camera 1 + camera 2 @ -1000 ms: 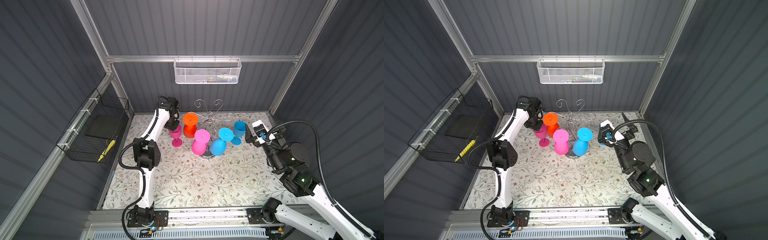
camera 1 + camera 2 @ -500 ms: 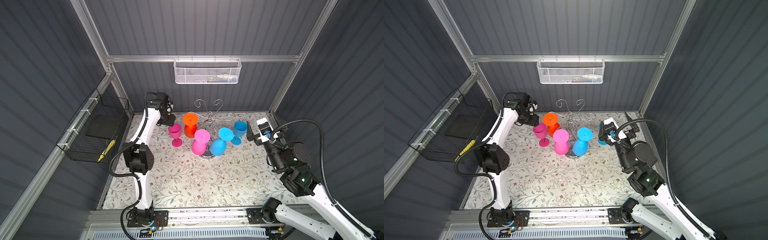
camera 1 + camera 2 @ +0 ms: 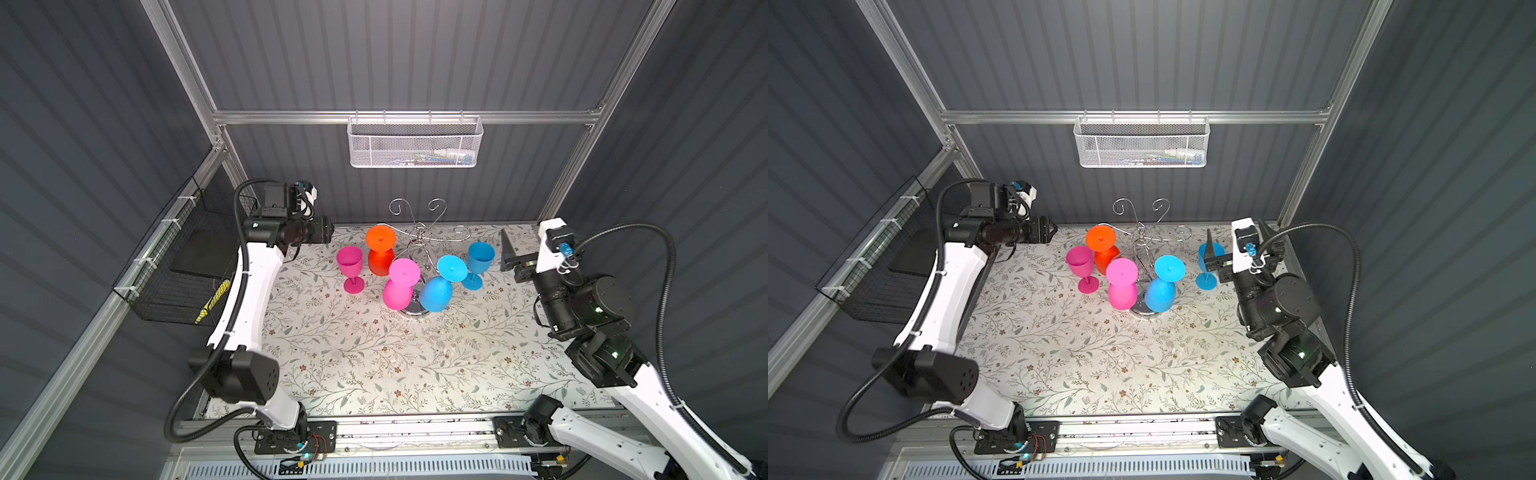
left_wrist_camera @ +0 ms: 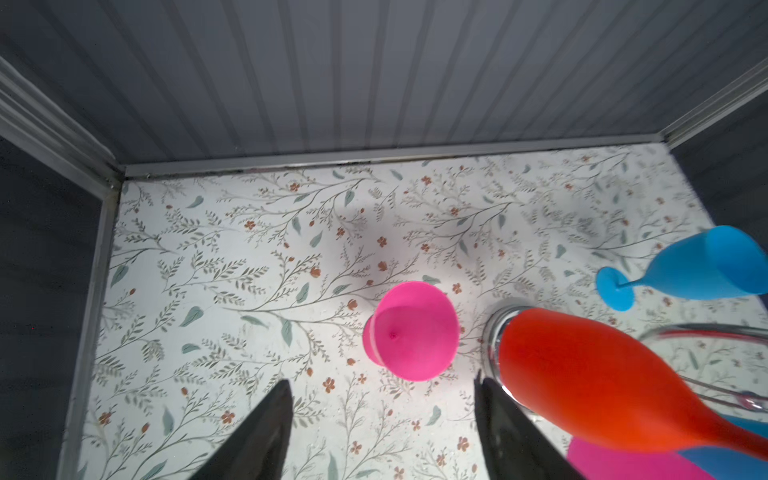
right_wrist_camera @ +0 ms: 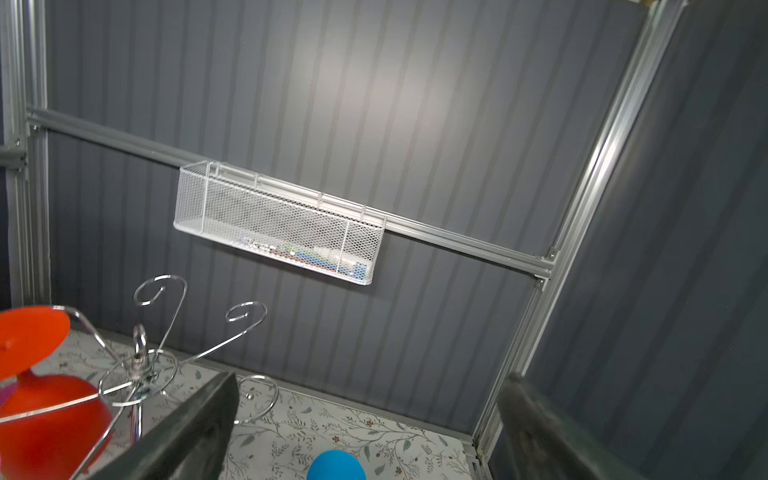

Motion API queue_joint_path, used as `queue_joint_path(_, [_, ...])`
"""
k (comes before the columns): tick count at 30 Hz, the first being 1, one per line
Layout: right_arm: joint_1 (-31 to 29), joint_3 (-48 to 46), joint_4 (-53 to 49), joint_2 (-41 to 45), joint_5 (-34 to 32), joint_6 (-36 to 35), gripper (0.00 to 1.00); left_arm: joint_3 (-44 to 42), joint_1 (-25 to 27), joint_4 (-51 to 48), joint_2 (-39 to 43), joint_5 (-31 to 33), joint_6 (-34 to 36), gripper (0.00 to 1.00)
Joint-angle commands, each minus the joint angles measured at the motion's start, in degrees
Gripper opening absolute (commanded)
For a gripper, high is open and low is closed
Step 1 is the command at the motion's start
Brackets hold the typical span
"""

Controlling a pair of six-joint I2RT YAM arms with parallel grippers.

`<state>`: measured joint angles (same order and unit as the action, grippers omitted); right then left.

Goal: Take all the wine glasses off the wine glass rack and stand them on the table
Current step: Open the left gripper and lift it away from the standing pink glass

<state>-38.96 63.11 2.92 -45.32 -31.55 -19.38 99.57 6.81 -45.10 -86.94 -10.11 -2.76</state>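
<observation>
The chrome wine glass rack (image 3: 420,237) (image 3: 1144,239) stands at the back middle. Upside down on its arms hang an orange wine glass (image 3: 380,251), a pink one (image 3: 400,283) and a blue one (image 3: 439,284). A magenta glass (image 3: 351,266) (image 4: 411,330) stands upright on the table left of the rack, and a blue glass (image 3: 478,262) stands right of it. My left gripper (image 3: 329,232) (image 4: 382,380) is open and empty, above and left of the magenta glass. My right gripper (image 3: 508,251) (image 5: 370,384) is open and empty beside the standing blue glass.
A white mesh basket (image 3: 414,143) hangs on the back wall. A black wire basket (image 3: 183,266) hangs on the left wall. The floral table top (image 3: 374,353) stretches in front of the rack. The rack's round base (image 4: 492,332) lies well below and to the right of my left fingers.
My left gripper has opened, let go of the magenta glass, which now stands on the table, and drawn back to the left. The right gripper has barely moved.
</observation>
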Motion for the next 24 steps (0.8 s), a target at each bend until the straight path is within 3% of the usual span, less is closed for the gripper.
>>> queue_joint_path(1, [0.7,3.1,-8.5,-0.9,-3.0,14.8,0.99,-10.8,-0.1,20.4,9.4,-8.4,-6.3,0.73])
queue_joint_path(3, [1.5,3.9,-10.6,-1.9,-3.2,18.8,0.99,-15.3,-0.1,26.4,12.2,-8.3,-6.8,0.73])
queue_joint_path(7, [4.4,3.7,-12.4,-3.2,-0.6,26.6,0.99,-16.5,-0.1,28.2,12.5,-6.5,-5.4,0.74])
queue_joint_path(11, [10.5,5.2,-17.2,-6.1,8.0,37.2,0.99,-14.9,-0.1,30.0,11.7,-12.7,-6.1,0.74])
queue_joint_path(15, [14.4,5.3,-18.4,-9.8,18.7,38.9,0.99,-14.0,-0.1,27.2,10.1,-15.7,-3.2,0.74])
queue_joint_path(19, [15.4,2.8,-14.9,-10.8,19.5,43.2,0.99,-18.0,-0.1,34.3,11.7,-20.4,-8.6,0.74])
queue_joint_path(24, [17.2,3.6,-15.6,-11.7,22.3,46.2,0.99,-12.5,-0.1,27.1,9.5,-25.3,-8.4,0.74])
